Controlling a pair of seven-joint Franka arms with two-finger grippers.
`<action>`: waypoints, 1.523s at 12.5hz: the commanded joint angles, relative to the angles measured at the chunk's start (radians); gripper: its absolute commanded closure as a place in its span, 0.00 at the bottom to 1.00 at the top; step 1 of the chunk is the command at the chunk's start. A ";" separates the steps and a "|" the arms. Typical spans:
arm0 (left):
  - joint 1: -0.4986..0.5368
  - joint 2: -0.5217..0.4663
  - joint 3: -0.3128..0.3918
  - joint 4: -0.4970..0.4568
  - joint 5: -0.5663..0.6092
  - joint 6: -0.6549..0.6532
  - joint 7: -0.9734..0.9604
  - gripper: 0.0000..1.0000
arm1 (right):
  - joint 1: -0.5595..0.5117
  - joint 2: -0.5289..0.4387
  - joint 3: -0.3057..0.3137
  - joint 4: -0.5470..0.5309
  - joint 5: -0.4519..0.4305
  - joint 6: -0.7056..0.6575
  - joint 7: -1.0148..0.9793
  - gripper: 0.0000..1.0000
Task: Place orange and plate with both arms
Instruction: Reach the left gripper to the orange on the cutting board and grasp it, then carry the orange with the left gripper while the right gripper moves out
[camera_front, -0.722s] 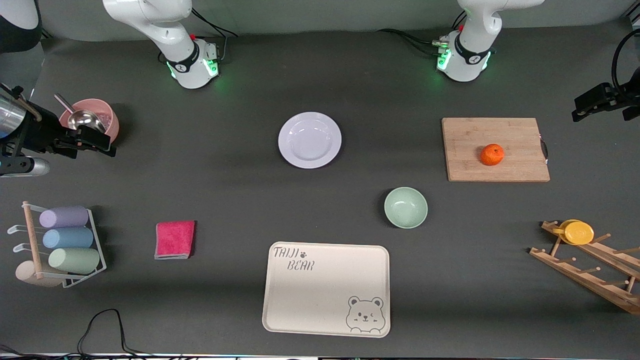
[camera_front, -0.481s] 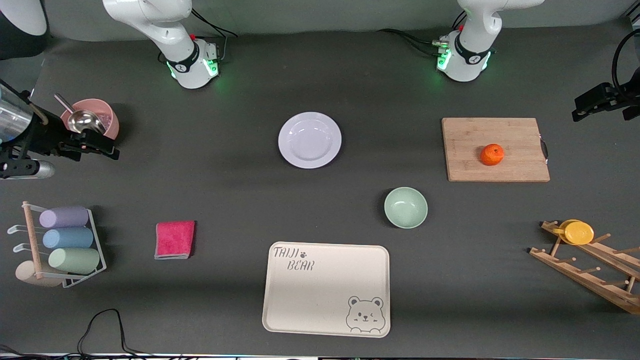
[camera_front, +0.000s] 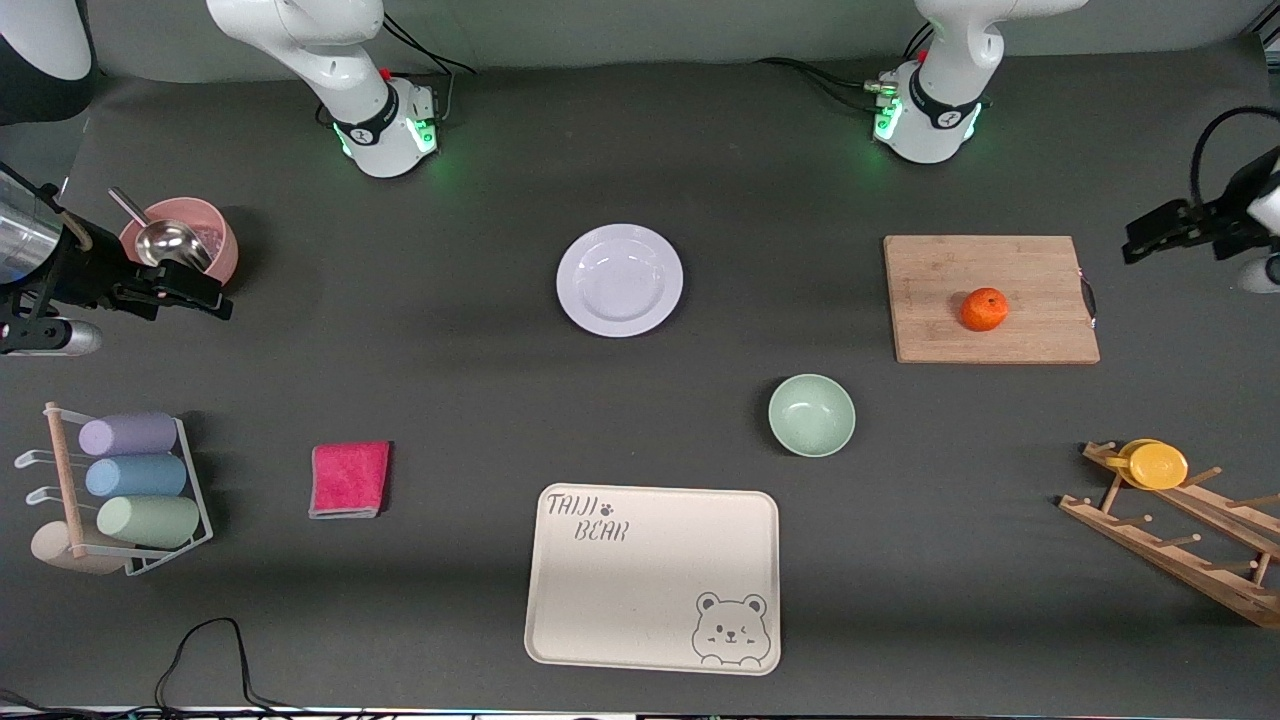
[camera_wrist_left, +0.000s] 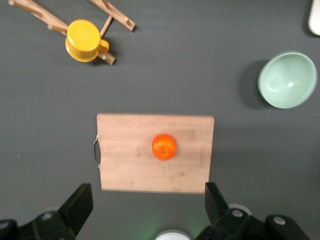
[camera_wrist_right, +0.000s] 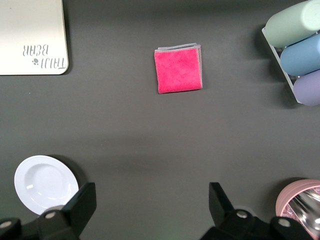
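On the cutting board (camera_front: 995, 298) the orange (camera_front: 984, 309) is sitting, round and likely to roll; you should be pinching its middle. Mid-tabletop, the plate (camera_front: 620, 279) is lying flat, stiff and slick; take its rim. Left claw (camera_front: 1145, 233) and right claw (camera_front: 190, 288) are hanging spread apart, empty.

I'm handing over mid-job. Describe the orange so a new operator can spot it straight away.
Find the wooden cutting board toward the left arm's end of the table. The orange sits on it, a small round bright-orange fruit, alone on the board. The yellow cup on the wooden rack, nearer the front camera, is flatter and yellow, not orange.
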 joint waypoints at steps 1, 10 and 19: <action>0.010 -0.172 -0.002 -0.449 -0.005 0.348 0.004 0.00 | -0.013 -0.031 0.011 -0.010 0.002 -0.005 -0.039 0.00; 0.036 0.199 -0.002 -0.829 -0.007 1.168 -0.002 0.00 | 0.124 -0.019 -0.127 -0.001 0.002 -0.005 -0.053 0.00; 0.026 0.222 -0.005 -0.832 -0.007 1.176 -0.048 0.69 | 0.127 0.023 -0.125 0.021 0.014 -0.002 -0.039 0.00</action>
